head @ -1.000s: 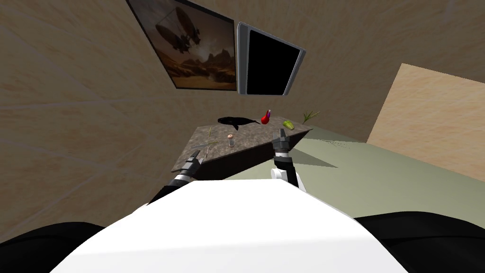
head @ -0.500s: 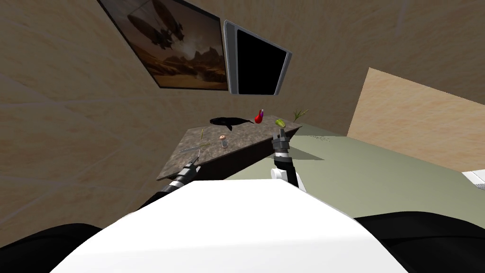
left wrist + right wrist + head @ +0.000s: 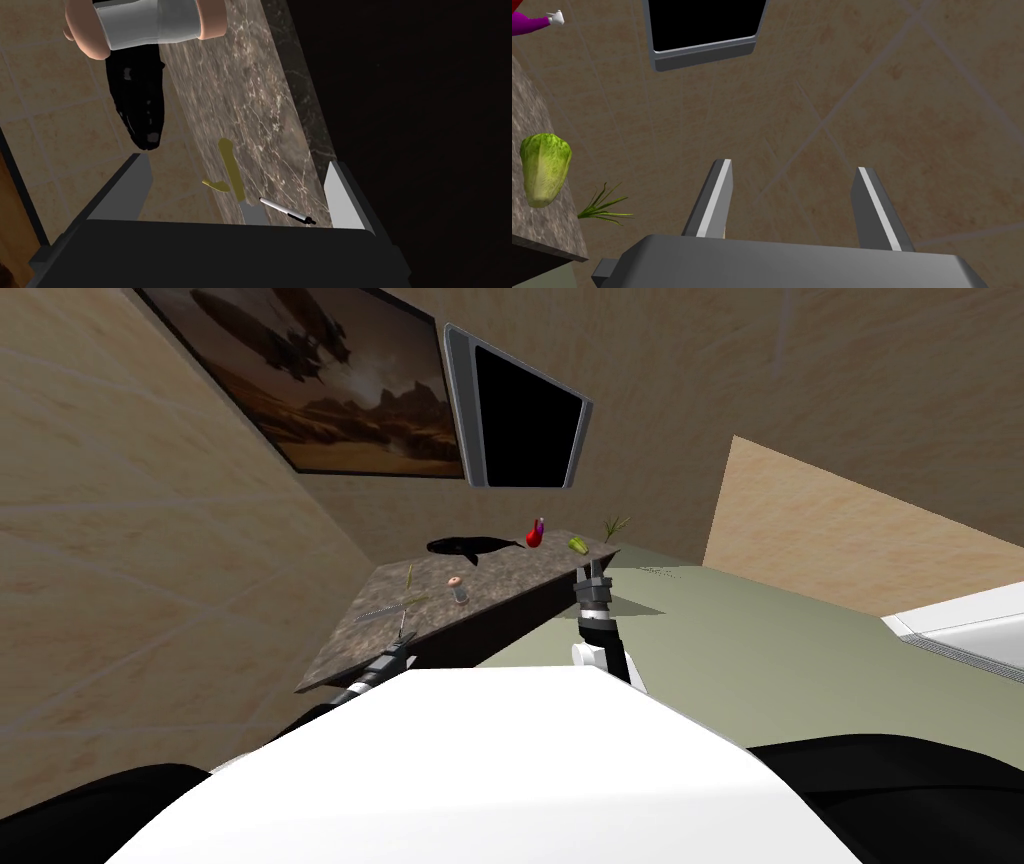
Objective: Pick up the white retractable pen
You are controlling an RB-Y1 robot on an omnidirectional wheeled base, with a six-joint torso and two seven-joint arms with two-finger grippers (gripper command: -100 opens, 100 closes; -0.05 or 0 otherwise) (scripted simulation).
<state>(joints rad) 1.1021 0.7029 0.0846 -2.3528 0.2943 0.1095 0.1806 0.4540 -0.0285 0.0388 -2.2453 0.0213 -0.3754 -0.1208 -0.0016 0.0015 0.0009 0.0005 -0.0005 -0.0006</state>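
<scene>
The white pen [image 3: 286,212] with a dark tip lies on the brown marbled table top [image 3: 250,100] near its edge. It sits between the fingers of my left gripper [image 3: 237,164], close to the gripper's body; the fingers stand wide apart with nothing held. Beside the pen lie a yellow-green curved piece [image 3: 227,167] and a grey blade [image 3: 252,216]. In the head view my left gripper [image 3: 401,638] hangs over the table's [image 3: 500,578] near left corner. My right gripper [image 3: 593,572] is open at the table's right end, holding nothing [image 3: 794,166].
A black whale-shaped thing [image 3: 468,547], a small shaker [image 3: 458,587], a red bottle [image 3: 535,533], a green lettuce [image 3: 543,167] and a herb sprig [image 3: 604,210] are on the table. Walls stand behind and left. Green floor and a white furniture edge [image 3: 960,623] lie to the right.
My head view has swung, so the table sits further left and a white furniture edge has come in at the right. My left gripper has slid toward the table's near left corner.
</scene>
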